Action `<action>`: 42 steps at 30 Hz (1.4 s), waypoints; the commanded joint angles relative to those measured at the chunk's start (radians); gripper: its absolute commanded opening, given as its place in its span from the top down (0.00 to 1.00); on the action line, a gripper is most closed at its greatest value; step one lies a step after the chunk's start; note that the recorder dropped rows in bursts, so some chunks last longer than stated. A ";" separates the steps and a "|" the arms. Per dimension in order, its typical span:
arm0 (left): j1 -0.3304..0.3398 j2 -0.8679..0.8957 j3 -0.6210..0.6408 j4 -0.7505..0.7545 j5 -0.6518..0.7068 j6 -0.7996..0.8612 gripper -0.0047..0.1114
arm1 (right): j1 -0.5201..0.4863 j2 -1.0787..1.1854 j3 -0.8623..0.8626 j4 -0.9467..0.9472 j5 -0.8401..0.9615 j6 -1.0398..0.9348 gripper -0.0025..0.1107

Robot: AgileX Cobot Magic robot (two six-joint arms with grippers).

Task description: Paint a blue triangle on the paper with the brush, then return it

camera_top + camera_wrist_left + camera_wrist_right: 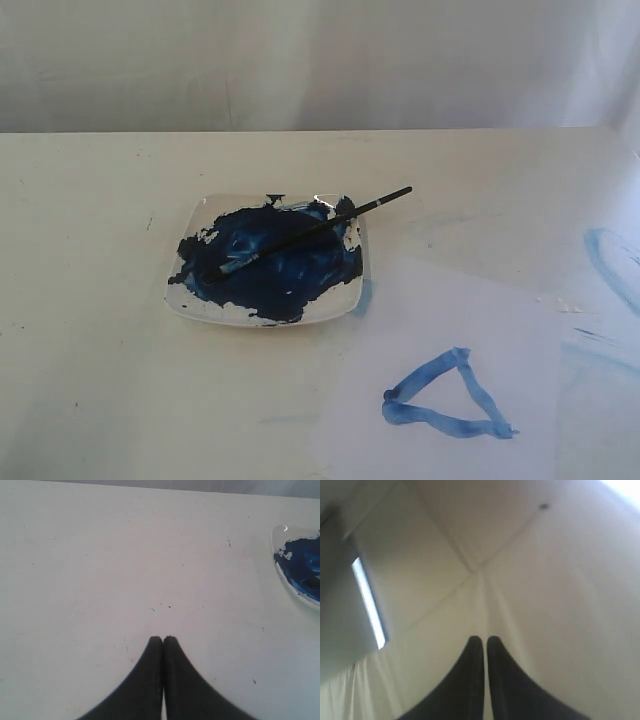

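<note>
- Exterior view alone shows the brush (305, 233) across the paint plate (185, 298), blue triangle (450, 425) on the paper (440, 310).
- Left end effector (163, 639) clenched over tabletop (100, 555); right end effector (483, 639) clenched, aimed at the ceiling (445, 530).

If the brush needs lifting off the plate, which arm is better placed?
Probably left: the left gripper faces the table with the plate in view; the right gripper points upward, off the table. The brush lies across the plate.
</note>
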 commanded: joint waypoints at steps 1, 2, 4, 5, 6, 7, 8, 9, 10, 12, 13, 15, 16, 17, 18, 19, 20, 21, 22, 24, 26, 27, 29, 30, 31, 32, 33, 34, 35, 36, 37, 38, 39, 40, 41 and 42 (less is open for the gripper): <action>0.002 -0.005 0.001 0.000 -0.005 -0.007 0.96 | -0.003 -0.002 0.019 -0.603 0.067 -0.006 0.95; 0.002 -0.005 0.001 0.000 -0.005 -0.007 0.96 | -0.003 -0.002 0.032 -0.634 0.113 0.023 0.95; 0.002 -0.005 0.001 0.000 -0.005 -0.007 0.96 | -0.003 -0.002 0.068 -0.579 0.202 0.031 0.95; 0.002 -0.005 0.001 0.000 -0.005 -0.007 0.96 | -0.003 -0.002 0.089 -0.522 0.252 0.028 0.95; 0.002 -0.005 0.001 0.000 -0.005 -0.007 0.96 | -0.003 -0.002 0.106 -0.461 0.305 0.016 0.95; 0.002 -0.005 0.001 0.000 -0.005 -0.007 0.96 | -0.003 -0.002 0.123 -0.404 0.358 -0.009 0.95; 0.002 -0.005 0.001 0.000 -0.005 -0.007 0.96 | -0.003 -0.002 0.139 -0.360 0.407 -0.024 0.95; 0.002 -0.005 0.001 0.000 -0.005 -0.007 0.96 | -0.003 -0.002 0.151 -0.327 0.442 -0.038 0.95; 0.002 -0.005 0.001 0.000 -0.005 -0.007 0.96 | -0.003 -0.002 0.164 -0.294 0.481 -0.061 0.95; 0.002 -0.005 0.001 0.000 -0.005 -0.007 0.96 | -0.003 -0.002 0.164 -0.260 0.535 -0.108 0.95; 0.002 -0.005 0.001 0.000 -0.005 -0.007 0.96 | -0.003 -0.002 0.164 -0.247 0.608 -0.120 0.95; 0.002 -0.005 0.001 0.000 -0.005 -0.007 0.96 | -0.003 -0.002 0.164 -0.234 0.729 -0.126 0.95; 0.002 -0.005 0.001 0.000 -0.005 -0.007 0.96 | -0.003 -0.002 0.164 -0.228 0.795 -0.147 0.95; 0.002 -0.005 0.001 0.000 -0.005 -0.007 0.96 | -0.003 -0.002 0.164 -0.212 0.873 -0.173 0.95; 0.002 -0.005 0.001 0.000 -0.005 -0.007 0.96 | -0.003 -0.002 0.164 -0.201 0.921 -0.196 0.95; 0.002 -0.005 0.001 0.000 -0.005 -0.007 0.96 | -0.003 -0.002 0.164 -0.183 0.941 -0.214 0.95; 0.002 -0.005 0.001 0.000 -0.005 -0.007 0.96 | -0.003 -0.002 0.164 -0.168 0.943 -0.236 0.95; 0.002 -0.005 0.001 0.000 -0.005 -0.007 0.96 | -0.003 -0.002 0.164 -0.152 0.942 -0.266 0.95; 0.002 -0.005 0.001 0.000 -0.005 -0.007 0.96 | -0.003 -0.002 0.164 -0.136 0.939 -0.287 0.95; 0.002 -0.005 0.001 0.000 -0.005 -0.007 0.96 | -0.003 -0.002 0.164 -0.102 0.939 -0.327 0.95; 0.002 -0.005 0.001 0.000 -0.005 -0.007 0.96 | -0.003 -0.002 0.164 -0.089 0.937 -0.350 0.95; 0.002 -0.005 0.001 0.000 -0.005 -0.007 0.96 | -0.003 -0.002 0.164 -0.083 0.937 -0.360 0.95; 0.002 -0.005 0.001 0.000 -0.005 -0.007 0.96 | -0.003 -0.002 0.164 -0.081 0.935 -0.372 0.95; 0.002 -0.005 0.001 0.000 -0.005 -0.007 0.96 | -0.005 -0.004 0.164 -0.077 0.935 -0.372 0.95; 0.002 -0.005 0.001 0.000 -0.005 -0.007 0.96 | -0.005 -0.008 0.164 -0.075 0.935 -0.372 0.95; 0.002 -0.005 0.001 0.000 -0.005 -0.007 0.96 | -0.009 -0.014 0.164 -0.068 0.938 -0.372 0.95; 0.002 -0.005 0.001 0.000 -0.005 -0.007 0.96 | -0.013 -0.024 0.164 -0.046 0.938 -0.384 0.95; 0.002 -0.005 0.001 0.000 -0.005 -0.007 0.96 | -0.024 -0.035 0.164 -0.012 0.938 -0.421 0.95; 0.002 -0.005 0.001 0.000 -0.005 -0.007 0.96 | -0.035 -0.047 0.164 0.025 0.938 -0.461 0.95; 0.002 -0.005 0.001 0.000 -0.005 -0.007 0.96 | -0.049 -0.062 0.164 0.072 0.943 -0.514 0.95; 0.002 -0.005 0.001 0.000 -0.005 -0.007 0.96 | -0.062 -0.078 0.164 0.109 0.948 -0.551 0.95; 0.002 -0.005 0.001 0.000 -0.005 -0.007 0.96 | -0.071 -0.093 0.164 0.121 0.954 -0.560 0.95; 0.002 -0.005 0.001 0.000 -0.005 -0.007 0.96 | -0.080 -0.108 0.164 0.121 0.959 -0.558 0.95; 0.002 -0.005 0.001 0.000 -0.005 -0.007 0.96 | -0.088 -0.109 0.164 0.121 0.966 -0.553 0.95; 0.002 -0.005 0.001 0.000 -0.005 -0.007 0.96 | -0.093 -0.109 0.164 0.121 0.976 -0.553 0.95; 0.002 -0.005 0.001 0.000 -0.005 -0.007 0.96 | -0.103 -0.109 0.164 0.119 0.976 -0.553 0.95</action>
